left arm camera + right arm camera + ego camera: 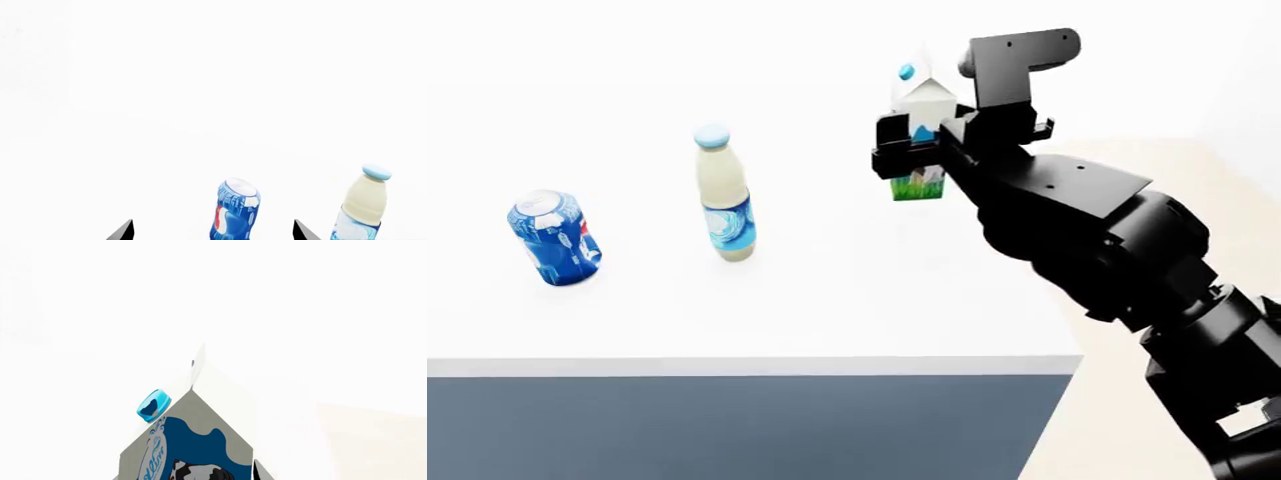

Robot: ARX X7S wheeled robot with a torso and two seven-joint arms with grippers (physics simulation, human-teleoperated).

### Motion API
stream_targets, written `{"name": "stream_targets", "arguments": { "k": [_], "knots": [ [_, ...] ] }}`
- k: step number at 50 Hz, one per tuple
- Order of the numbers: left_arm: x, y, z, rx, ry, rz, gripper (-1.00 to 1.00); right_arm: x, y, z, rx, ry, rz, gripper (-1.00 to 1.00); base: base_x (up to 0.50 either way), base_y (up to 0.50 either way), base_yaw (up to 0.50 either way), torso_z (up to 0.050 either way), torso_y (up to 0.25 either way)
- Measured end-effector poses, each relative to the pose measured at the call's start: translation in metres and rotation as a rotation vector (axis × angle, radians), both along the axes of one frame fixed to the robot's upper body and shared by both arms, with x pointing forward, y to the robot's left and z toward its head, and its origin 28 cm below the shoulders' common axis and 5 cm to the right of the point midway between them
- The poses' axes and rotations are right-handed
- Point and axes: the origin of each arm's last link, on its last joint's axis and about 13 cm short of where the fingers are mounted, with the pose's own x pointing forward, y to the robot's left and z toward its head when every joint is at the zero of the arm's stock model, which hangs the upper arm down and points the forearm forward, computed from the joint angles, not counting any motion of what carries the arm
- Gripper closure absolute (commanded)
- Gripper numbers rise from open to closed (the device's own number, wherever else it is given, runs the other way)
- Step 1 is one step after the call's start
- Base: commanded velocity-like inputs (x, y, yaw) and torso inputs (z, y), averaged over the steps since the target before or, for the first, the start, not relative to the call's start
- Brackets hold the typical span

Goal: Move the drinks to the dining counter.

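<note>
Milk carton (922,130) is clamped in your right gripper (924,142), upright, gable top up, held over the far right part of the dining counter (827,320). Whether its base touches the top or hangs just above, I can't tell from the head view. The right wrist view shows only the carton's cap and cow print (193,440), so no help there.

Soda can (554,238) and bottle (725,195) already stand on the same counter, well to the carton's left, so the set-down spot looks free.

Left gripper (212,231) has its fingers spread, holding nothing, with the can (235,210) ahead between them and the bottle (363,205) off to one side.

Likely next: lower straight down along the carton's long axis, then let go.
</note>
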Motion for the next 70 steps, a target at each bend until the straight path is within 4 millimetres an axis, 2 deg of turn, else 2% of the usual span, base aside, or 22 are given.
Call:
{"name": "stream_targets", "arguments": {
  "k": [33,52,53,70],
  "knots": [
    [0.000,0.000,0.000,-0.003,0.000,0.000,-1.00,-0.001,0.005,-0.021,-0.030,0.054,0.027,1.00,0.00,0.00,0.00,0.000,0.001],
    [0.000,0.000,-0.001,-0.004,0.001,0.000,-1.00,-0.003,0.002,-0.029,0.017,0.054,0.016,1.00,0.00,0.00,0.00,0.000,0.000],
    [0.000,0.000,-0.001,-0.003,0.001,0.000,-1.00,-0.003,0.002,-0.029,0.017,0.053,0.015,-1.00,0.00,0.00,0.00,0.000,0.000],
    [0.000,0.001,-0.001,-0.004,0.000,0.000,-1.00,-0.005,-0.001,-0.023,-0.033,0.018,-0.011,-1.00,0.00,0.00,0.00,0.000,0.000]
  ]
}}
